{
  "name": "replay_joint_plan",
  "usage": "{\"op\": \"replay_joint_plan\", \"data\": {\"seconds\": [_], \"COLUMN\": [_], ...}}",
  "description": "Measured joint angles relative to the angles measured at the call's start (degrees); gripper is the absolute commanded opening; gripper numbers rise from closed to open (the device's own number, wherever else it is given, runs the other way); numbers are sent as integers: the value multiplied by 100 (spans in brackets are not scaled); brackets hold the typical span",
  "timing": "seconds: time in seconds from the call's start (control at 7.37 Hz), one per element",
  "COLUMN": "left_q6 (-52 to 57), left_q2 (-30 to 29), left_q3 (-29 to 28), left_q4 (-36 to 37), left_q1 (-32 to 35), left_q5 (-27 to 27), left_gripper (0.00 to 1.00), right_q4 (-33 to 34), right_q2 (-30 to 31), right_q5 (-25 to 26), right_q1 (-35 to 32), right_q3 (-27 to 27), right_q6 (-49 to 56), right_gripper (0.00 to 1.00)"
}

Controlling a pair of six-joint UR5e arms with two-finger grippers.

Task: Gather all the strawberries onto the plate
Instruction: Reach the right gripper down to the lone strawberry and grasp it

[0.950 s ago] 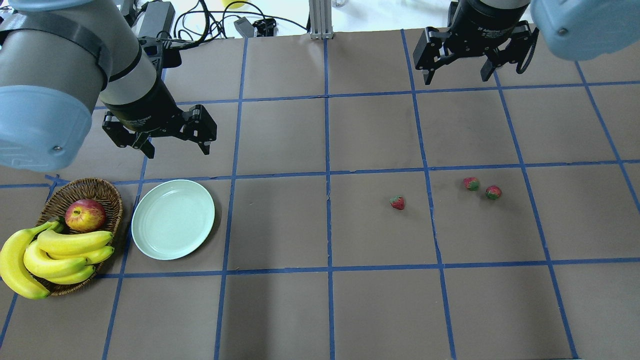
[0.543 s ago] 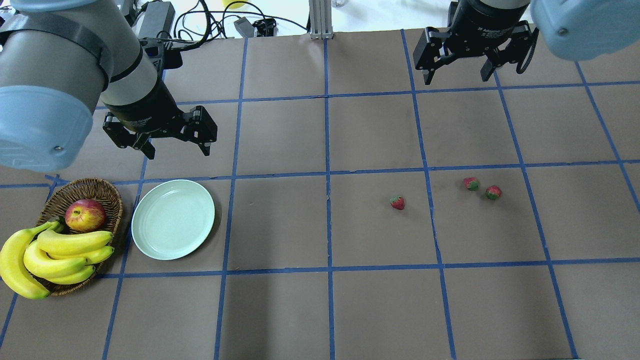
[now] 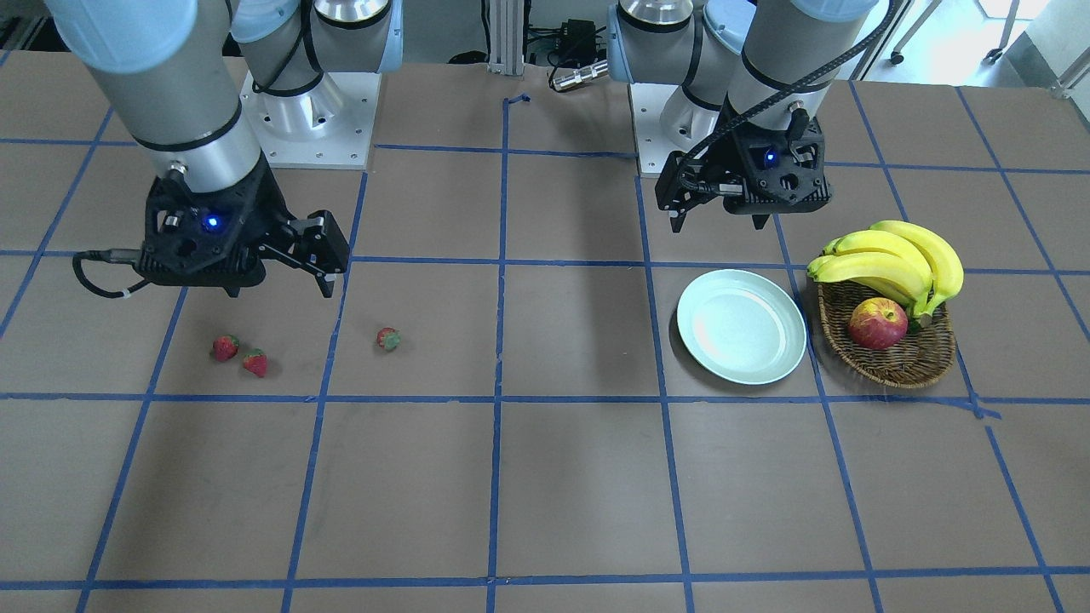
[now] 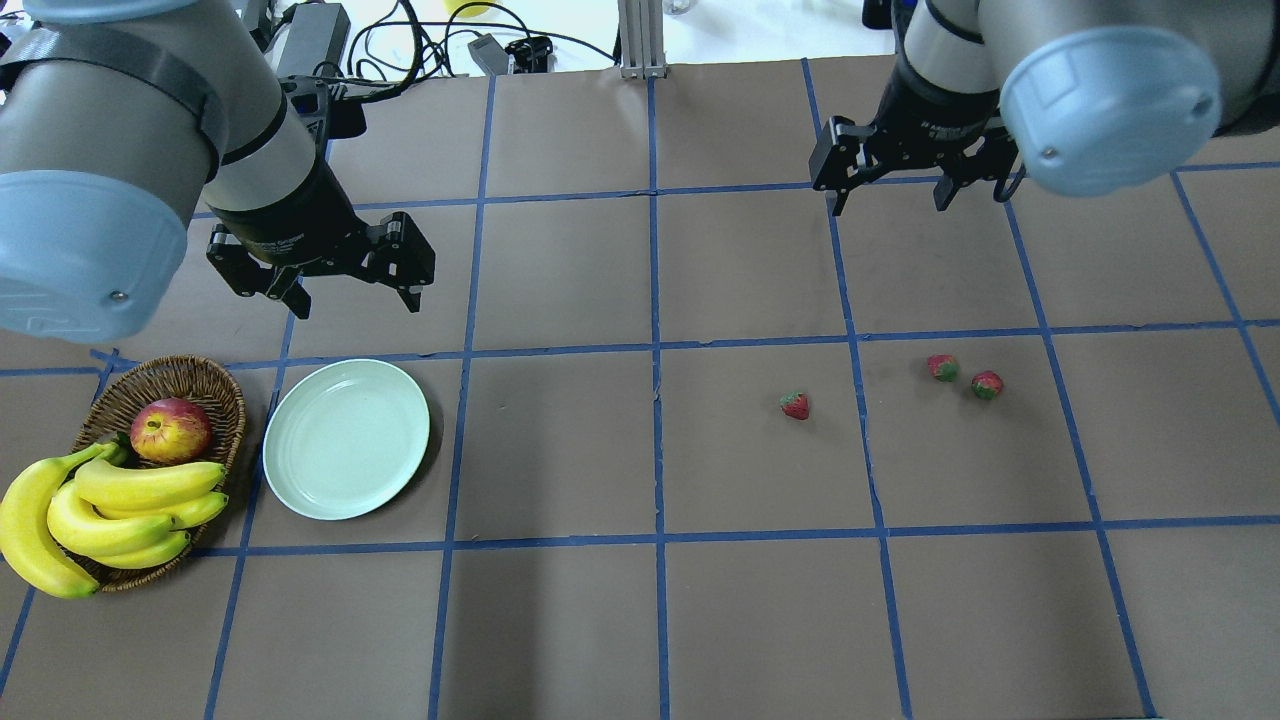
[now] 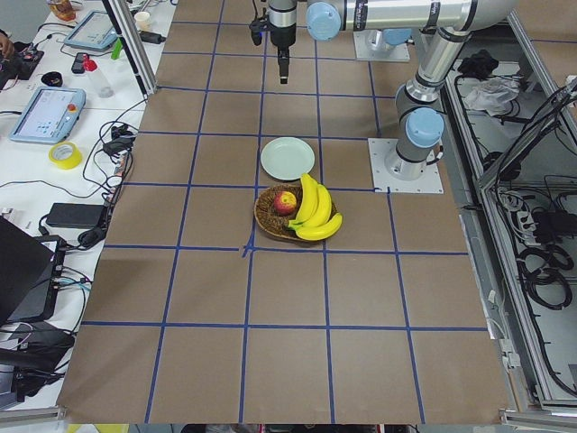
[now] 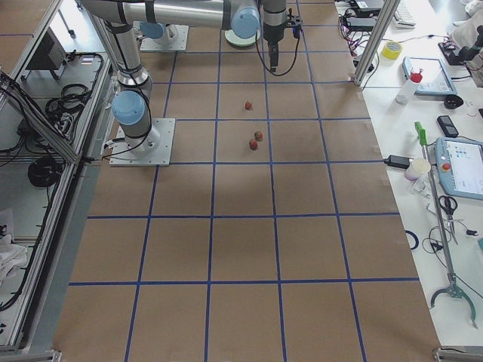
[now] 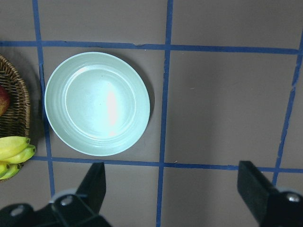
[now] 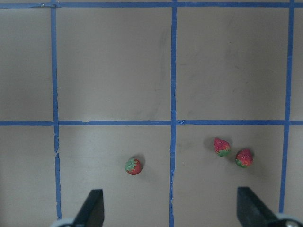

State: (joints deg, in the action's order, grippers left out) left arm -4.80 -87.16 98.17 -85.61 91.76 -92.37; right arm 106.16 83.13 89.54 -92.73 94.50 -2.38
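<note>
Right tool (image 8: 173, 210) wrist view: three strawberries (image 8: 221, 146)

This is a robotics lab. The left arm (image 3: 771, 60) and the right arm (image 3: 170, 94), grey industrial arms with pale blue joint caps, are bolted on white base plates (image 3: 306, 128) along one long edge of the desk (image 5: 288, 298). The desk's brown covering is marked into squares by a blue tape grid (image 4: 657, 450). An aluminium frame post (image 4: 638, 40) stands at the desk's far edge. Beside the desk, a white bench (image 5: 27, 176) holds touchscreen pendants (image 5: 47, 110), a yellow tape roll (image 5: 65, 155) and a power brick (image 5: 65, 214). Cable bundles (image 5: 541, 262) lie behind the desk's robot side.
</note>
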Motion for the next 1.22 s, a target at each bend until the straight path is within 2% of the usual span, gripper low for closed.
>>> {"op": "replay_joint_plan", "data": {"seconds": [0.27, 0.54, 0.68, 1.09, 1.22], "left_q6": [-1, 5, 5, -4, -8], "left_q2": [-2, -2, -3, -2, -1], "left_q3": [0, 13, 27, 56, 56], "left_q4": [0, -2, 3, 16, 17], "left_q1": [0, 0, 0, 6, 10], "left_q5": [-4, -6, -6, -1, 0], "left_gripper": [100, 100, 100, 100, 100], "right_q4": [1597, 2961, 3264, 3442, 3446], "right_q2": [-293, -704, -837, -951, -954], "right_q5": [-181, -115, -2, 47, 32], "right_q1": [-76, -308, -429, -544, -561], "right_q3": [1095, 1826, 1984, 2403, 2474], "right_q6": [-36, -91, -118, -149, -149], "right_gripper": [100, 100, 100, 99, 93]}}
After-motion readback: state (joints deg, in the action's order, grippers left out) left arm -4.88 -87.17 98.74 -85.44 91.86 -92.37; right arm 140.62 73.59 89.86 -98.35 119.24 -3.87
